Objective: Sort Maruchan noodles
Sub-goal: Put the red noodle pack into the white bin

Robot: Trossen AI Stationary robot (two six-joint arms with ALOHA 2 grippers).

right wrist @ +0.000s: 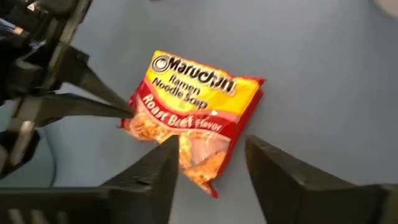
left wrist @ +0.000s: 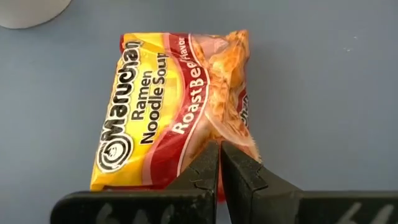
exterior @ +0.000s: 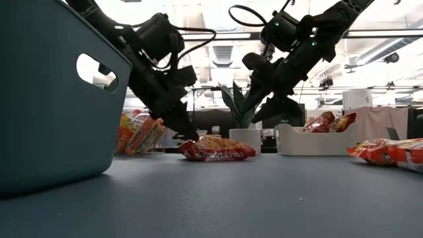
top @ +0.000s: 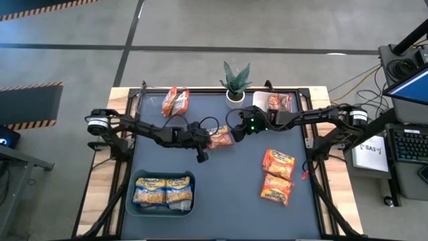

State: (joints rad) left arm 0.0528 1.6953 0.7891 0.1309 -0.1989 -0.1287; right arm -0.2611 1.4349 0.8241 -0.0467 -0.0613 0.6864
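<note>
From above, a red and yellow Roast Beef packet [top: 221, 138] lies flat mid-table, between the two grippers. The left gripper [top: 208, 142] meets its edge from the left; the right gripper [top: 235, 132] sits just to its right. A dark bin [top: 164, 208] near the front left holds yellow and blue packets [top: 162, 191]. Two orange packets [top: 277, 175] lie on the mat at right, another pair [top: 175, 101] at the far left edge, and a white tray [top: 267, 100] by the potted plant [top: 235, 82] holds two more.

At table height, the left gripper [exterior: 190, 134] touches the Roast Beef packet [exterior: 217, 149] at its end, while the right gripper [exterior: 264, 106] hangs clear above it.

The left wrist view shows the jaws closed, pinching the crimped edge of the packet [left wrist: 174, 106], though how much film they catch is hard to judge.

The right wrist view shows its fingers [right wrist: 158, 171] spread apart over the packet [right wrist: 196, 109], gripping nothing
</note>
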